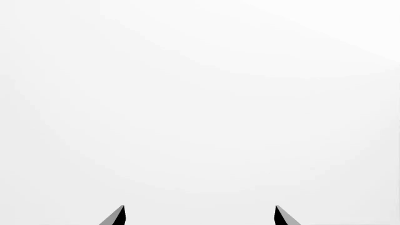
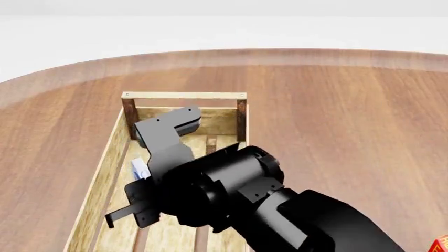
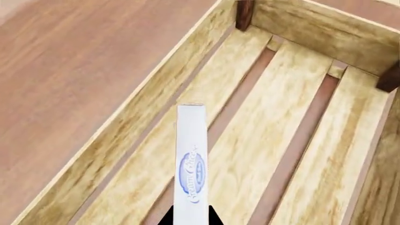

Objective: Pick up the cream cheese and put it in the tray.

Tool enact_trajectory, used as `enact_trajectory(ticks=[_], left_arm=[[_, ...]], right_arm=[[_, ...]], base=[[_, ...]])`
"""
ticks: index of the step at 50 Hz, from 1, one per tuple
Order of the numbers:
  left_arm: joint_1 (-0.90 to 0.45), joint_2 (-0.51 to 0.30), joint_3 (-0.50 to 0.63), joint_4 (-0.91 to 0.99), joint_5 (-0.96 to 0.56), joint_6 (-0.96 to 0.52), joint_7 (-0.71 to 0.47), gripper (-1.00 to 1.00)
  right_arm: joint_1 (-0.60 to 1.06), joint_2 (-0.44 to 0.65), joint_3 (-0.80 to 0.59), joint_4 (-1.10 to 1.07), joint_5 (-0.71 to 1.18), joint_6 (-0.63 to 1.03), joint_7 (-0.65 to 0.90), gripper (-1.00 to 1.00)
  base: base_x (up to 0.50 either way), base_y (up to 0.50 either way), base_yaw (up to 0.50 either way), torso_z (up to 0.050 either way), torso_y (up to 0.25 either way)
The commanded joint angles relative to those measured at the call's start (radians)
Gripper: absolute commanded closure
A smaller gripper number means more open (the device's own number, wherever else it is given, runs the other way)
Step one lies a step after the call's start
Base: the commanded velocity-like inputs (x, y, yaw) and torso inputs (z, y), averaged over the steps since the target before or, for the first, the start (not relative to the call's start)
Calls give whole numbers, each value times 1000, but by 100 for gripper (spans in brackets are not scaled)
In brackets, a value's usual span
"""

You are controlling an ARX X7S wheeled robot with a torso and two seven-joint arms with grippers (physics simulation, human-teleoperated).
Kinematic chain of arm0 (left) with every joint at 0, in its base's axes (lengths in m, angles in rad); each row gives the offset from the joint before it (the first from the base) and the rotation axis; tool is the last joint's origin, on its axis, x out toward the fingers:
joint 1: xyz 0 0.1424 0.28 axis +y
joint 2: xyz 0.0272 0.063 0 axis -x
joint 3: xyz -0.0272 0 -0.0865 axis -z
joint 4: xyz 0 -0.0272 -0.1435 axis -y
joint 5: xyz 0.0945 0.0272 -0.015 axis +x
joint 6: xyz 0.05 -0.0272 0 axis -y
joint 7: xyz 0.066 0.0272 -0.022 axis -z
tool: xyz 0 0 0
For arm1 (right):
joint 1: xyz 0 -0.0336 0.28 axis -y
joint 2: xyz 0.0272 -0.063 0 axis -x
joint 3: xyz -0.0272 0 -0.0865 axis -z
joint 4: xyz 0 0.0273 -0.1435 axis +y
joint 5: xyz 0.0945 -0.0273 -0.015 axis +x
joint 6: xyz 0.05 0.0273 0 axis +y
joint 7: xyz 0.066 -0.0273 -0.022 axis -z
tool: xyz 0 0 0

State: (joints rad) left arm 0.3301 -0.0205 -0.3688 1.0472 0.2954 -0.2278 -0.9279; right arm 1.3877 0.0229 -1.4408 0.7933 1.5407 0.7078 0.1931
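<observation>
The cream cheese [image 3: 190,168], a thin white box with a blue oval logo, is held edge-on between my right gripper's [image 3: 190,216] fingertips. It hangs above the slatted floor of the tray [image 3: 144,112], near the tray's left wall. In the head view the right arm reaches over the tray [image 2: 183,96] and a bit of the white box [image 2: 138,168] shows beside it. My left gripper [image 1: 200,214] is open and sees only blank white; it does not show in the head view.
The tray lies lengthwise on a round wooden table [image 2: 336,115]. A corner of a red box [image 2: 441,244] shows at the table's near right.
</observation>
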Motion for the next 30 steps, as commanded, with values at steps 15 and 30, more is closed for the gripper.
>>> enact_trajectory(ticks=[15, 30], left_arm=[[-95, 20, 43, 0, 88, -66, 80, -100], [-116, 20, 67, 0, 116, -94, 91, -100]], right_arm=[[-46, -23, -133, 207, 58, -127, -109, 100], [-87, -23, -132, 219, 39, -154, -130, 100]], base=[[0, 0, 0, 0, 0], [0, 0, 0, 0, 1]])
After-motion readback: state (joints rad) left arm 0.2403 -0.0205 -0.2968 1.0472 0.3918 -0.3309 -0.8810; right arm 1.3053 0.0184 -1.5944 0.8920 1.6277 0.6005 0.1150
